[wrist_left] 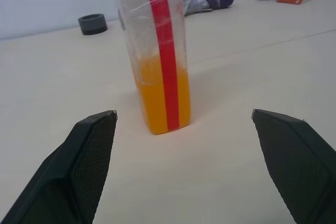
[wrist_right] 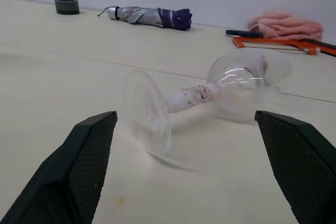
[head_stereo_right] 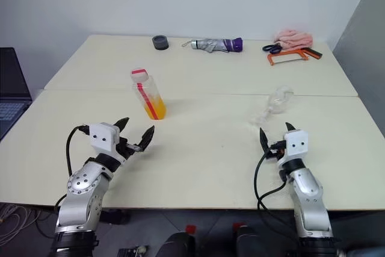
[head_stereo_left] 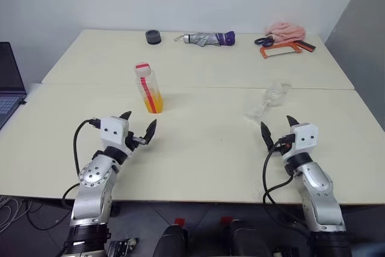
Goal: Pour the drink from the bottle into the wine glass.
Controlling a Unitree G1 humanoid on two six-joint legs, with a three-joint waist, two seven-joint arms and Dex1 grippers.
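Observation:
The bottle (head_stereo_left: pixel 148 88) stands upright on the cream table (head_stereo_left: pixel 198 142), capped in red and white, with orange drink (wrist_left: pixel 160 98) filling its lower part. My left gripper (head_stereo_left: pixel 138 124) is open just in front of the bottle, apart from it. The wine glass (head_stereo_left: pixel 269 100) lies on its side on the table's right half, foot toward me and bowl (wrist_right: pixel 239 85) away. My right gripper (head_stereo_left: pixel 278 126) is open a little short of the glass's foot (wrist_right: pixel 148 113), with nothing between its fingers.
Along the far edge of the table lie a dark tape roll (head_stereo_left: pixel 153 37), a folded umbrella (head_stereo_left: pixel 209 39), scissors and an orange-framed saw (head_stereo_left: pixel 284 49) and a pink cloth (head_stereo_left: pixel 286 30). A laptop (head_stereo_left: pixel 9 82) sits off the left side. A seam crosses the table.

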